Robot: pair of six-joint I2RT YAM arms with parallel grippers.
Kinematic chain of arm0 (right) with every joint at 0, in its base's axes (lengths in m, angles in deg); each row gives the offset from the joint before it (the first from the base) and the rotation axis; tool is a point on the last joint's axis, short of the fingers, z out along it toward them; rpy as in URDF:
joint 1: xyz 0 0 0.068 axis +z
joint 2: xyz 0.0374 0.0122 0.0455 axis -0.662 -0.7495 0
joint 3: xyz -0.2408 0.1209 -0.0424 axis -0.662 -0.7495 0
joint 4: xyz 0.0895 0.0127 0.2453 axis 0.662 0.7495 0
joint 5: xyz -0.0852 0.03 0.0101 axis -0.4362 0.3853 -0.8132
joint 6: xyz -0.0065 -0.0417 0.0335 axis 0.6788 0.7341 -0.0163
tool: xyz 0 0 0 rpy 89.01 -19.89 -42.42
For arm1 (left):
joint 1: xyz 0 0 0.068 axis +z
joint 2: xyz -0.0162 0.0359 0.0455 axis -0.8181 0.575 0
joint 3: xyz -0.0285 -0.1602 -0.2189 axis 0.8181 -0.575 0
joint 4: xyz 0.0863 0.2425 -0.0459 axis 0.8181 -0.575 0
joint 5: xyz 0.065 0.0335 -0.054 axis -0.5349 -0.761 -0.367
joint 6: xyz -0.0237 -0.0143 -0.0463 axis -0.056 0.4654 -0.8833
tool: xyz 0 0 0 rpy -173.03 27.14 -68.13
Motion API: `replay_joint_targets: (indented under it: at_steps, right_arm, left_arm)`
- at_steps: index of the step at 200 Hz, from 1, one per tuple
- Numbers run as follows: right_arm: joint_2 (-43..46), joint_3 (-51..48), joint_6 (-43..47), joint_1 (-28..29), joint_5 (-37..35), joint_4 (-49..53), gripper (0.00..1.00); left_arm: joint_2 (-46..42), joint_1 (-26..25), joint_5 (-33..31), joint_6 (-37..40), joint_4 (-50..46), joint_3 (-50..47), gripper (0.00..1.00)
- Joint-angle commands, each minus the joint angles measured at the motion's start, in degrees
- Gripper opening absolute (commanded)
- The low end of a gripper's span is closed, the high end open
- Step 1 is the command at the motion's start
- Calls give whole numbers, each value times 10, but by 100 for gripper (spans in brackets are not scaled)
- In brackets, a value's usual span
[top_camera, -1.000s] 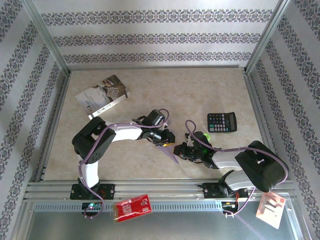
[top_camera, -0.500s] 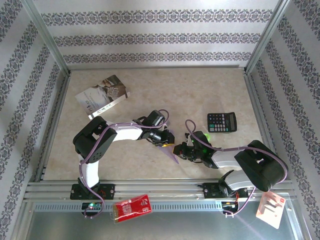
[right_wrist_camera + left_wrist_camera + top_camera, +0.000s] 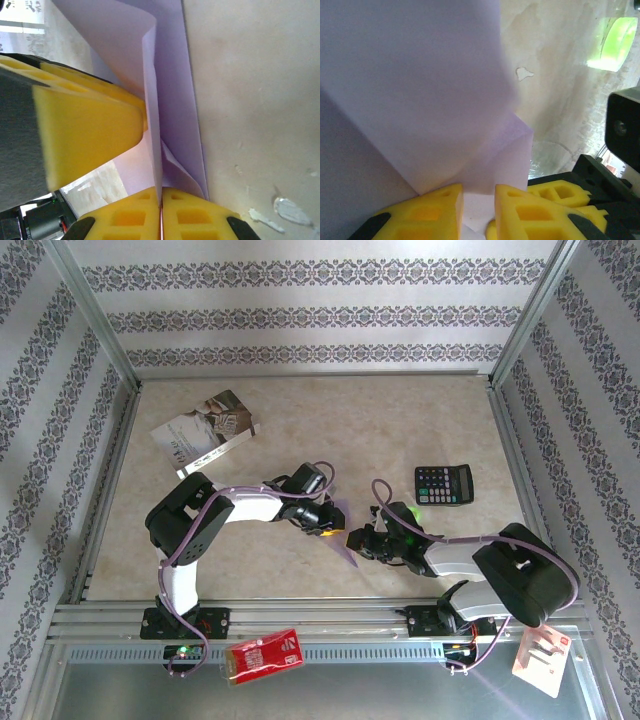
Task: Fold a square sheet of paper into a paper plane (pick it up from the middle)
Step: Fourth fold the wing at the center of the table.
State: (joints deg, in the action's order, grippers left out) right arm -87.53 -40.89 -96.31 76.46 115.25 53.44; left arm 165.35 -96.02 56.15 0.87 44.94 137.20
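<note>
The square sheet of paper [image 3: 347, 552], pale lilac and folded into layers, stands on edge between my two grippers near the table's front middle. In the right wrist view its layers [image 3: 175, 75] rise beside the table, and my right gripper [image 3: 161, 192] is shut on one thin layer. A yellow finger [image 3: 85, 130] of the left gripper presses that layer from the left. In the left wrist view the folded paper [image 3: 420, 75] hangs over my left gripper [image 3: 479, 192], whose jaws stand a narrow gap apart with paper showing behind the gap. From above, the left gripper [image 3: 328, 523] and right gripper [image 3: 356, 538] nearly touch.
A grey-white printed booklet [image 3: 205, 430] lies at the back left and a black calculator [image 3: 443, 484] to the right of the grippers. A red packet [image 3: 265, 653] and a white card [image 3: 540, 655] rest on the front rail. Metal frame posts border the table.
The left wrist has turned and shifted slightly to the left, and a bit more lilac paper shows beside it. The right arm has hardly moved.
</note>
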Motion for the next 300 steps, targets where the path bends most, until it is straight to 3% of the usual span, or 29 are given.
replay_joint_targets:
  at_steps: [1, 119, 231, 300]
  right_arm:
    - [20, 11, 6, -4, -3, 21, 11]
    - [102, -11, 44, 2, -18, 109, 15]
    - [61, 3, 63, 4, -22, 99, 5]
    - [67, 0, 73, 5, -11, 96, 2]
  left_arm:
    - [13, 9, -10, 13, 1, -16, 23]
    - [9, 13, -4, 7, 14, -24, 23]
    - [-6, 16, 9, 5, 20, -25, 24]
    - [-31, 17, 42, -13, 78, -30, 31]
